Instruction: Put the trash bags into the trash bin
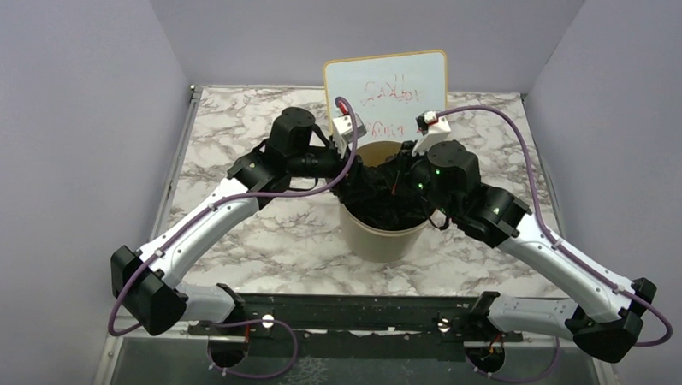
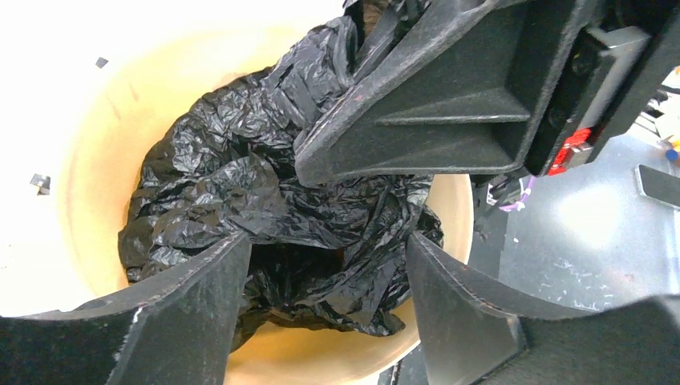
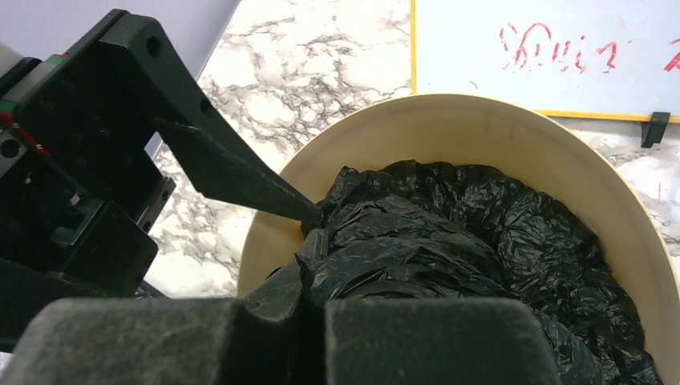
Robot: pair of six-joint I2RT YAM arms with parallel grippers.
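The cream trash bin (image 1: 379,238) stands mid-table with the crinkled black trash bag (image 1: 387,198) bunched inside it, part of it heaped above the rim. My left gripper (image 2: 325,277) hangs over the bin's mouth, open, its fingers (image 2: 192,297) straddling a loose fold of the trash bag (image 2: 240,184) without closing on it. My right gripper (image 3: 319,241) reaches in from the other side, shut, with a fold of the trash bag (image 3: 449,241) caught at the seam of its fingers and draped over one of them. In the top view both grippers, left (image 1: 355,178) and right (image 1: 405,184), meet over the bin.
A whiteboard (image 1: 385,93) with red writing leans upright just behind the bin. The marble table (image 1: 237,129) is walled in at the back and on both sides. My arms' bases sit on the dark rail (image 1: 350,317) at the near edge.
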